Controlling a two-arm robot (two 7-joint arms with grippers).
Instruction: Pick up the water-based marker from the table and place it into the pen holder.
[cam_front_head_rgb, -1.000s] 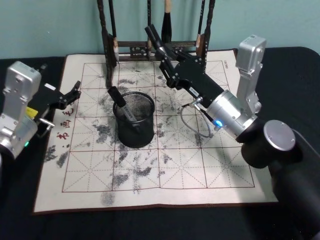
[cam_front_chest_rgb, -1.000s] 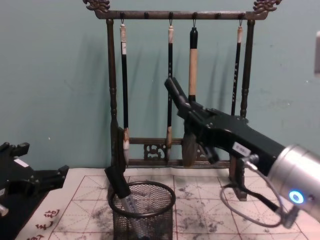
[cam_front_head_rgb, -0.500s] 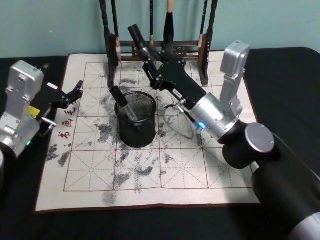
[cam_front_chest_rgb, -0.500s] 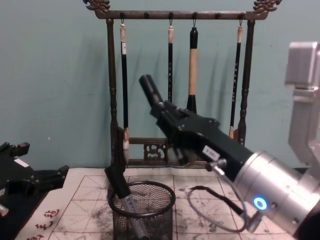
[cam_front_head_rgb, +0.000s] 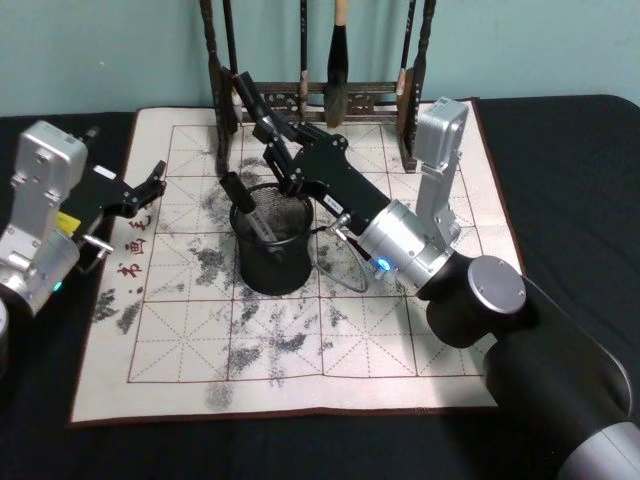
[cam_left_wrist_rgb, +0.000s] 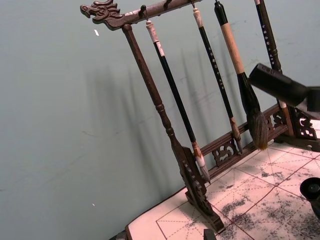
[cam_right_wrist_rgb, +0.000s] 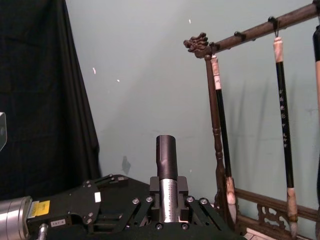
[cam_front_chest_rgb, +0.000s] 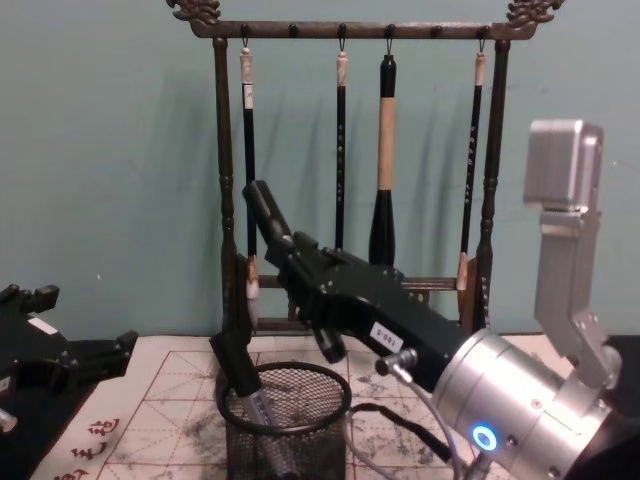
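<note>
**Marker held above the mesh cup on the ink-stained mat**

The table (cam_front_head_rgb: 560, 150) was dark black, and most of it lay under a white calligraphy mat (cam_front_head_rgb: 420, 340) ruled with a faint red grid, blotched with grey ink and carrying red characters near its left edge. Behind the mat stood a dark wooden brush rack (cam_front_chest_rgb: 350, 30) with carved ends, four brushes hanging from its top bar, against a plain teal wall (cam_front_chest_rgb: 110, 150). In the right wrist view a black curtain (cam_right_wrist_rgb: 35, 90) hung beside that wall.

The pen holder (cam_front_head_rgb: 272, 240), a round black wire-mesh cup, sat on the mat's left-centre, with a dark pen (cam_front_chest_rgb: 240, 372) leaning in it against its left rim. The right end effector (cam_front_head_rgb: 262, 125) reached in from the right and hung just above and behind the cup, clenched on the water-based marker (cam_front_chest_rgb: 266, 212), which jutted up and to the left, tilted, clear of the rim.

The left end effector (cam_front_head_rgb: 150, 185) rested at the mat's left edge, its fingers parted and holding nothing.
</note>
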